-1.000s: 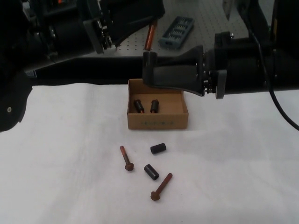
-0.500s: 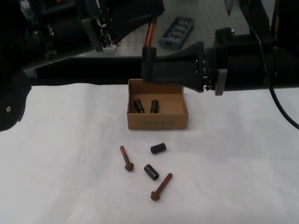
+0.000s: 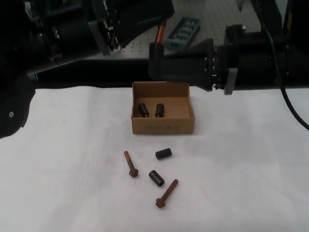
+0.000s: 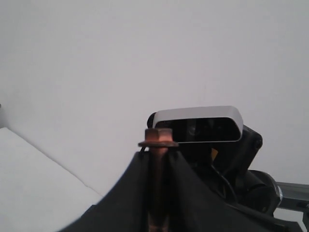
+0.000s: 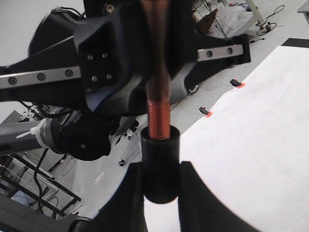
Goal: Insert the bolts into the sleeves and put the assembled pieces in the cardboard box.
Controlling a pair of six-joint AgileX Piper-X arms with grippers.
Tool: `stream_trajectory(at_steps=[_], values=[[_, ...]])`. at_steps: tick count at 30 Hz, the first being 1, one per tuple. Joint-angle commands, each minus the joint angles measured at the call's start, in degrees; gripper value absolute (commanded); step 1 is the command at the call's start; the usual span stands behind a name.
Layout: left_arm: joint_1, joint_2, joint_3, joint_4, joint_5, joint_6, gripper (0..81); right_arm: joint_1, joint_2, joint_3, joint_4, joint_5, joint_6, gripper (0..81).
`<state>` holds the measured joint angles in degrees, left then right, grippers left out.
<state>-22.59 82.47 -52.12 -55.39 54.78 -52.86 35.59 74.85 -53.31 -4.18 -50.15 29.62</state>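
Change noted: against the picture of a second ago, the right gripper (image 5: 160, 169) stands higher in the high view, now above the far wall of the cardboard box (image 3: 162, 126) rather than overlapping it. Less of the bolt (image 5: 157, 96) shows between the two arms. The box and the loose parts lie as before.

The left gripper (image 4: 158, 157) is closed on the bolt's shank just under the head. The right gripper's jaws clamp a sleeve (image 5: 160, 154) from both sides. Both parts are held in the air above and behind the box, and the bolt's end meets the sleeve's open mouth. Depth of entry cannot be judged.

Materials: the bolt is copper-coloured metal with a flanged hexagonal head and a finely threaded lower shank. The sleeve is a matt black cylinder with a smooth wall. The box is plain brown card, open-topped, and holds two assembled pieces (image 3: 143, 109) (image 3: 159, 109) side by side. On the white cloth (image 3: 241, 169) near the box's front lie two loose bolts (image 3: 130, 164) (image 3: 167, 193) and two loose sleeves (image 3: 163, 154) (image 3: 156, 178).
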Motion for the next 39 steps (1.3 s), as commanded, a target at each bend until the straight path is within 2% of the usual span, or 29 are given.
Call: stream_trajectory(at_steps=[1, 10, 20, 29, 30, 32, 36, 38, 39], values=[[-0.1, -0.7, -0.3, -1.2, 0.8, 0.4, 0.6, -1.6, -0.9, -0.2, -0.6, 1.6, -0.5, 2.4], [-0.1, -0.7, -0.3, -0.8, 1.2, 0.6, 0.6, -2.4, -1.6, -0.2, -1.0, 1.4, -0.5, 2.4], [-0.1, -0.7, -0.3, 7.1, 7.1, 2.5, 0.6, -2.4, -1.6, -0.2, -1.0, -1.6, -0.5, 2.4], [-0.1, -0.7, -0.3, 9.6, 7.1, 3.2, 0.5, -2.4, -1.6, -0.2, -1.0, -2.0, -0.5, 2.4], [-0.1, -0.7, -0.3, 9.4, 7.0, 3.2, 2.3, -2.4, -1.6, -0.2, -1.0, -2.0, -0.5, 2.4], [-0.1, -0.7, -0.3, 8.8, 6.9, 3.2, 10.9, -2.4, -1.6, -0.2, -1.0, -2.0, -0.5, 2.4], [-0.1, -0.7, -0.3, 8.6, 4.4, 1.8, 43.5, -2.4, -1.6, -0.2, -1.0, -2.1, -0.5, 2.4], [-0.1, -1.0, -0.3, 8.6, 3.1, 1.3, 51.2, -2.4, -1.6, -0.2, -1.0, -2.1, -0.5, 2.4], [-0.1, -1.1, -0.3, 8.6, 3.0, 1.3, 50.8, -2.4, -1.6, -0.2, -1.0, -2.1, -0.5, 2.4]])
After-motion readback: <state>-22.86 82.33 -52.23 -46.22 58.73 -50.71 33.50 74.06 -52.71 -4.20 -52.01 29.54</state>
